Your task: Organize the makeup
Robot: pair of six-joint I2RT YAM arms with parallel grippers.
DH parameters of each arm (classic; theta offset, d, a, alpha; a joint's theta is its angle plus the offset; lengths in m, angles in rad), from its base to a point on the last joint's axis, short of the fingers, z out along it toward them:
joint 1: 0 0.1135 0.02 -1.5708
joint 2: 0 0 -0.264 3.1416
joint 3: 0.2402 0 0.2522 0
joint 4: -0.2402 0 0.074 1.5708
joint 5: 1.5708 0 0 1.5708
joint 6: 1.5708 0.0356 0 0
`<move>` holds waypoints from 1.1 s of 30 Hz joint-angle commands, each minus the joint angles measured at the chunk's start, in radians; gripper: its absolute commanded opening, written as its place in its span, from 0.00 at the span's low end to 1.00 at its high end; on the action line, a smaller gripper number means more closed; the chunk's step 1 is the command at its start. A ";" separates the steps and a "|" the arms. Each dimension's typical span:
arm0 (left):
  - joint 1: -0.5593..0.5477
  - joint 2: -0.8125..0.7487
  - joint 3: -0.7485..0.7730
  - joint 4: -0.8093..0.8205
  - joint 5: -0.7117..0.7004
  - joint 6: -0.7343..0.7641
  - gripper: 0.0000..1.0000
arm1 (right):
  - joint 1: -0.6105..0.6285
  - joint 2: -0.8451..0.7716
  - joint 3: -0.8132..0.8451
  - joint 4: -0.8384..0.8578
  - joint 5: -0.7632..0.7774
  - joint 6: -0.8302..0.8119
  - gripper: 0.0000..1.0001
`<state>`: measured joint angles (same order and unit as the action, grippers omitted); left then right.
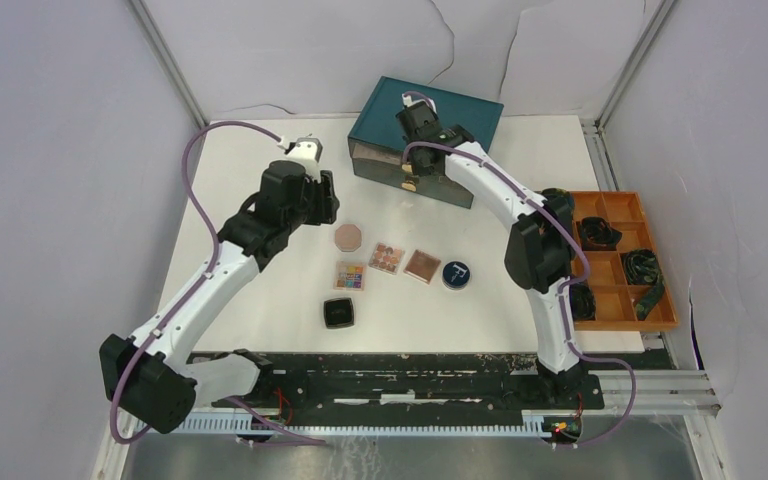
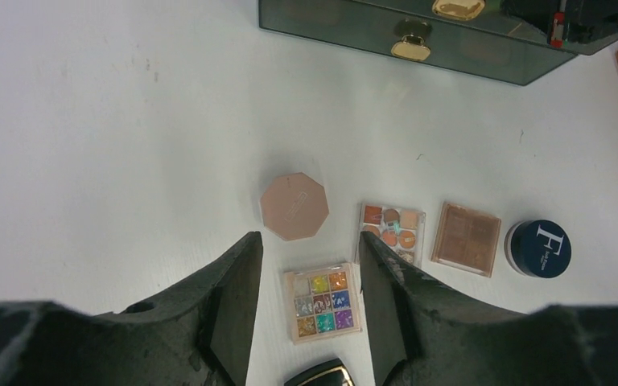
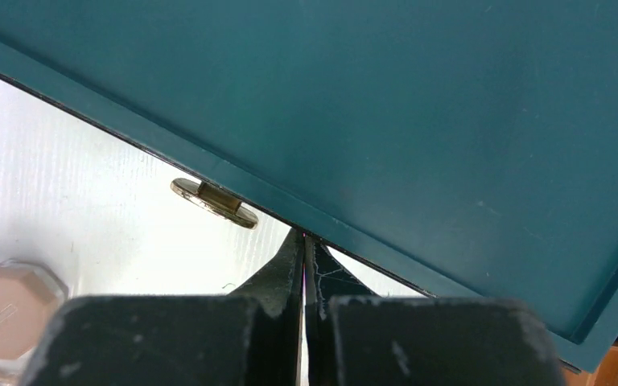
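Observation:
Six pieces of makeup lie mid-table: a pink octagonal compact, a colourful square palette, an orange-toned palette, a brown square palette, a dark blue round compact and a black square compact. My left gripper is open and empty, hovering high above the table, behind and to the left of the pink compact. My right gripper is shut, its tips at the front edge of the teal drawer box, right of a gold knob.
The teal drawer box stands at the back centre; two gold knobs show on its front. An orange compartment tray with black coiled cables sits at the right edge. Grey walls surround the white table.

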<state>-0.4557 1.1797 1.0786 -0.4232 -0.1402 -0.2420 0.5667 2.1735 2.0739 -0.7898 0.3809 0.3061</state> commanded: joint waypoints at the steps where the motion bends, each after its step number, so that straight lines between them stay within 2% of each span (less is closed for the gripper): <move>1: 0.003 -0.005 -0.009 0.040 0.031 -0.030 0.58 | -0.009 0.003 0.042 0.075 0.098 -0.030 0.00; 8: 0.003 0.026 -0.021 0.076 0.042 -0.038 0.66 | -0.009 -0.020 0.029 0.056 0.095 -0.036 0.00; 16: 0.004 0.100 -0.021 0.172 0.136 -0.137 0.78 | -0.009 -0.234 -0.124 0.019 -0.067 0.023 0.10; 19: 0.004 0.148 -0.041 0.264 0.223 -0.200 0.91 | -0.010 -0.341 -0.196 0.001 -0.069 0.013 0.14; 20: 0.003 0.172 -0.061 0.310 0.249 -0.225 0.92 | -0.010 -0.371 -0.214 -0.006 -0.062 0.002 0.15; 26: 0.004 0.365 -0.077 0.593 0.380 -0.502 0.80 | -0.034 -0.497 -0.276 -0.059 0.062 -0.079 0.28; 30: 0.003 0.504 -0.083 0.821 0.393 -0.713 0.72 | -0.138 -0.570 -0.325 -0.064 -0.008 -0.051 0.29; 33: 0.002 0.606 -0.028 0.887 0.365 -0.810 0.70 | -0.195 -0.607 -0.375 -0.051 -0.050 -0.033 0.29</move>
<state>-0.4557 1.6966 0.9924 0.2214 0.2119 -0.8085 0.4446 1.6150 1.7489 -0.8360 0.3618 0.2584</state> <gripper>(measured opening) 0.713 0.289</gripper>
